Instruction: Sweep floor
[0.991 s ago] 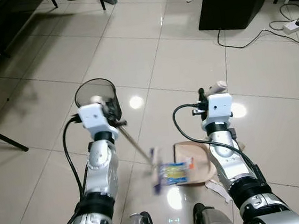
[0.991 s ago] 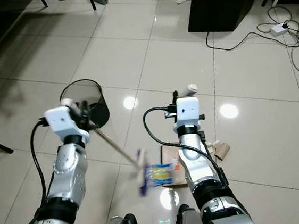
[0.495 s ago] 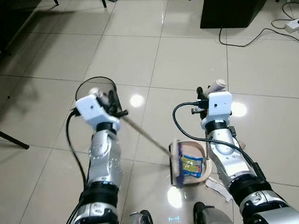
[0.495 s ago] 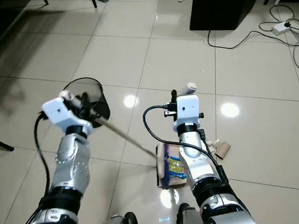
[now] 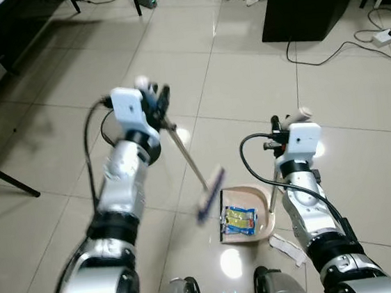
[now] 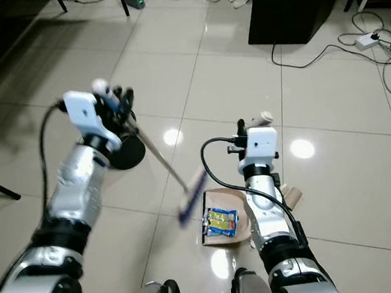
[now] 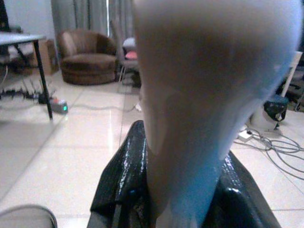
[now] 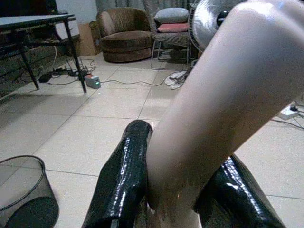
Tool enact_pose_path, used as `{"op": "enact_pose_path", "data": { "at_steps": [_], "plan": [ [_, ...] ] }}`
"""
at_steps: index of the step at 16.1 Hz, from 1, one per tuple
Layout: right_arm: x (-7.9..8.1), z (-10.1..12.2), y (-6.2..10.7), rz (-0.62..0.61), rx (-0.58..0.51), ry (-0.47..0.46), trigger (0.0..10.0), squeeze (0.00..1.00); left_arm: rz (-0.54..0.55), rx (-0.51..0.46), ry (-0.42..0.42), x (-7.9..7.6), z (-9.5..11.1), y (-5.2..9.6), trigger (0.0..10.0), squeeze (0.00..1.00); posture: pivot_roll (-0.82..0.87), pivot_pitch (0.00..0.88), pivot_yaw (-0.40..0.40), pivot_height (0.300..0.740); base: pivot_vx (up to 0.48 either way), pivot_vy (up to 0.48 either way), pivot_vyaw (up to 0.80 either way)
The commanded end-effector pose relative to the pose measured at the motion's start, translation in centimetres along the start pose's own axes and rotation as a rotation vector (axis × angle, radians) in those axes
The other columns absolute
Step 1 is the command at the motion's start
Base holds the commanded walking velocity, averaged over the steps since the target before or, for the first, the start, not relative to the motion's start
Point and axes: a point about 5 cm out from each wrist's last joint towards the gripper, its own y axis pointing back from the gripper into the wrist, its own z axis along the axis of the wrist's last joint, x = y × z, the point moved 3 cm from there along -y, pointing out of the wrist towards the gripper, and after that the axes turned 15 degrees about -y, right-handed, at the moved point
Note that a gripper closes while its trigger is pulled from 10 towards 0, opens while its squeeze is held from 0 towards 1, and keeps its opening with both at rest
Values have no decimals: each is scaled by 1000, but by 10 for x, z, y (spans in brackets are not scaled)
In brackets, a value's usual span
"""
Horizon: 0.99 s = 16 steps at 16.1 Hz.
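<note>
We see the broom (image 5: 197,176) slanting down across the tiled floor (image 5: 50,92), its thin handle running from our raised left arm to a blurred purple brush head that hangs just beside the left edge of the dustpan (image 5: 257,199); whether the bristles touch the tiles we cannot tell. The beige dustpan lies flat on the floor between our arms, and a blue and yellow wrapper (image 5: 237,218) rests inside it. A thin pole rises from the pan's right side up to our right gripper (image 5: 285,120), whose two black fingers (image 8: 124,180) are clamped around the pale handle top, as the right wrist view shows up close. Our left gripper (image 5: 154,102) is lifted high and forward, its black fingers (image 7: 121,180) clenched on the broom's pale upper end. Behind the left forearm a black mesh waste basket (image 6: 127,151) stands on the tiles, partly hidden. Scraps of paper (image 5: 284,245) lie on the floor just right of the dustpan, near the right arm. Farther off, a black bin (image 5: 306,2) stands by the far wall, with white cables (image 5: 383,32) trailing beside it, and a brown armchair (image 8: 124,27) sits beyond a dark table.
</note>
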Motion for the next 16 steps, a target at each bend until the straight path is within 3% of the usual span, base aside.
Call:
{"op": "enact_pose_path", "data": {
  "at_steps": [1,5,7,11,16],
  "plan": [
    [-4,-2,4,-18,8,-24,10000,0,-11,-35,-30,6,9,-2,10000,0,-6,98,97,740,0,0,0],
    [-6,6,2,-9,-20,-66,10000,0,53,73,-125,39,-9,12,10000,0,-23,63,88,740,0,0,0],
    [-8,7,1,-15,-25,-74,10000,0,55,94,-131,42,-14,19,10000,0,-26,53,83,740,0,0,0],
    [-12,26,-6,-18,-71,-99,10000,0,86,204,-149,43,-43,50,10000,0,-37,34,67,740,0,0,0],
    [-15,69,-16,-12,-163,-193,10000,0,179,211,-165,51,-44,75,10000,0,-51,27,43,740,0,0,0]
  ]
}}
